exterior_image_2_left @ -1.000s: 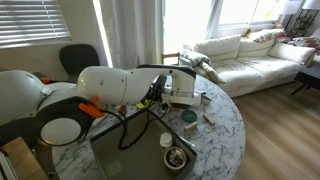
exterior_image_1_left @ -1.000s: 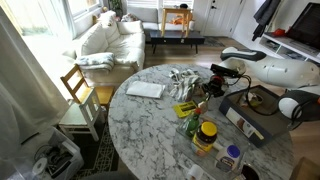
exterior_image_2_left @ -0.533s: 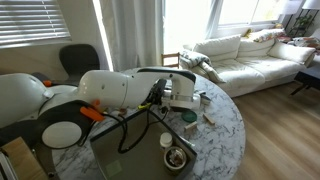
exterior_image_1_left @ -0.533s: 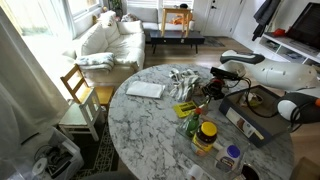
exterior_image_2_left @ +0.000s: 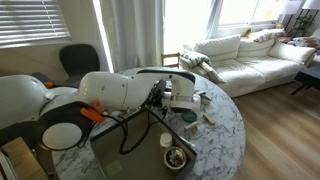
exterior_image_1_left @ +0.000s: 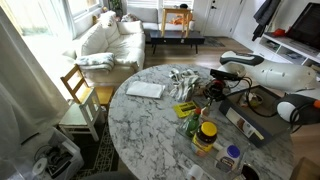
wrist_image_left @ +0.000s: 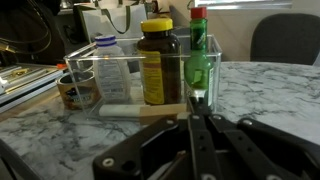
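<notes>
Just ahead of the gripper (wrist_image_left: 190, 128), on the marble table (wrist_image_left: 270, 95): upright green bottle (wrist_image_left: 199, 65) with red cap, standing in a clear bin (wrist_image_left: 125, 82) beside an amber, yellow-lidded jar (wrist_image_left: 157, 62). Closed at the jaws, nothing between.

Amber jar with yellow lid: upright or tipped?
Upright: the amber jar stands on its base, yellow lid on top, beside the green bottle.

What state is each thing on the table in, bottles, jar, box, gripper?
Black Robotiq gripper: shut, empty.
Brown bottle with yellow lid: upright, capped.
Green bottle with red cap: upright, capped.
White jar with blue lid: upright, lidded.
Clear plastic box: open-topped, holding both bottles.
Small tin can: upright.
White stick with wooden end: lying flat.
</notes>
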Controlling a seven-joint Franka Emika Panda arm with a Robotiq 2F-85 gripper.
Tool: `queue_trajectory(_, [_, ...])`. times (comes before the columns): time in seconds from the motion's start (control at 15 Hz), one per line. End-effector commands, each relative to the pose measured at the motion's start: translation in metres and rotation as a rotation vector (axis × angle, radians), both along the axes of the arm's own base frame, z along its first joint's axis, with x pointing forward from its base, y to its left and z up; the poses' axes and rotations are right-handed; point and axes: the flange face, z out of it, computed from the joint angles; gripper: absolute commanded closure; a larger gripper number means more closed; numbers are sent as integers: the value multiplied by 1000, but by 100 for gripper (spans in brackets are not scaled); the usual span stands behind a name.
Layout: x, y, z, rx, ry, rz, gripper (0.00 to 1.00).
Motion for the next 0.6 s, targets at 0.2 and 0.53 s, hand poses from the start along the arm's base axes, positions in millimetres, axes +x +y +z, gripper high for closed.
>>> queue_trajectory(0.2, [-3, -3, -4, -117, 67, 47, 100])
queue_trajectory(0.53, [-2, -7, -2, -136, 66, 37, 100])
